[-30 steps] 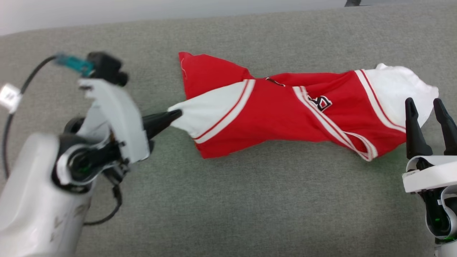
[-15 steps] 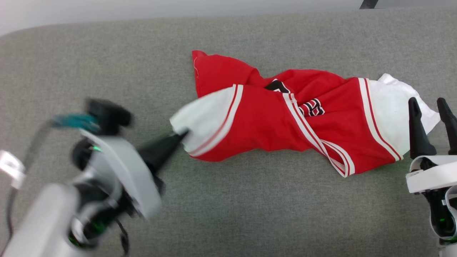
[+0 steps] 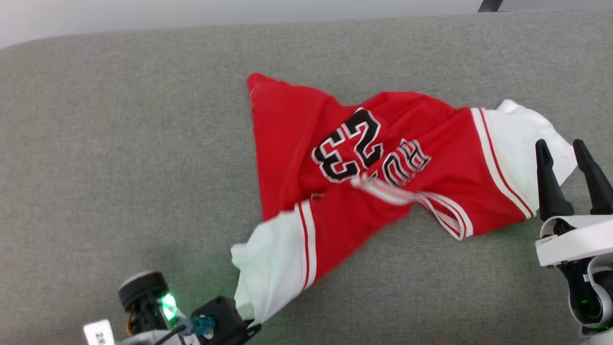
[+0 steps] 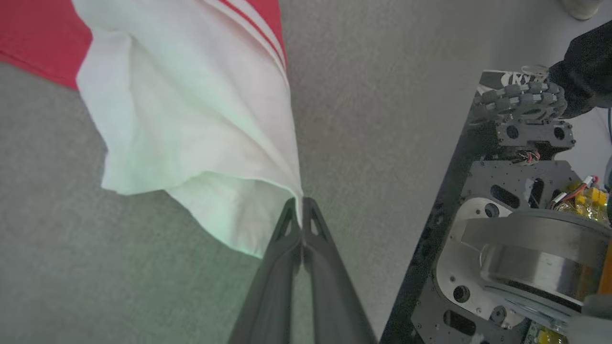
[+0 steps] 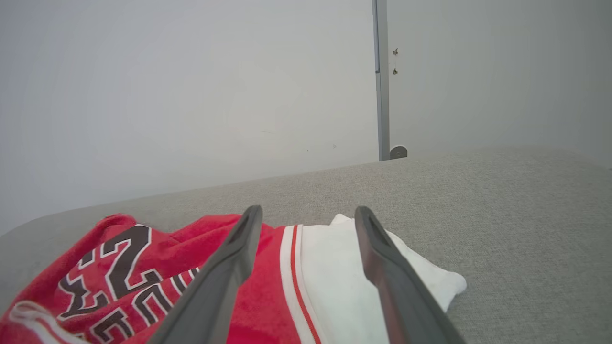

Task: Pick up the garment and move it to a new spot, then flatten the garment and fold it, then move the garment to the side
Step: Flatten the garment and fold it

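Note:
The garment (image 3: 364, 177), a red jersey with white sleeves and a black "23" print, lies crumpled across the grey cushion. One white sleeve (image 3: 268, 273) is stretched toward the near edge. My left gripper (image 4: 300, 210) is shut on the edge of that sleeve (image 4: 201, 124), pinching the cloth between its tips. The left wrist housing (image 3: 220, 326) shows at the bottom of the head view. My right gripper (image 3: 560, 148) is open and nearly level at the right, just in front of the other white sleeve (image 3: 519, 139), with nothing between its fingers. The right wrist view has the jersey (image 5: 119, 272) under those fingers.
The grey upholstered surface (image 3: 119, 167) runs wide to the left and along the front. A pale wall (image 5: 191, 86) rises behind its far edge. In the left wrist view my wheeled base (image 4: 516, 229) sits beyond the cushion's near edge.
My left gripper has pulled the white sleeve down toward the near edge, dragging that side of the jersey with it and uncovering the "23" print. The right gripper has stayed put.

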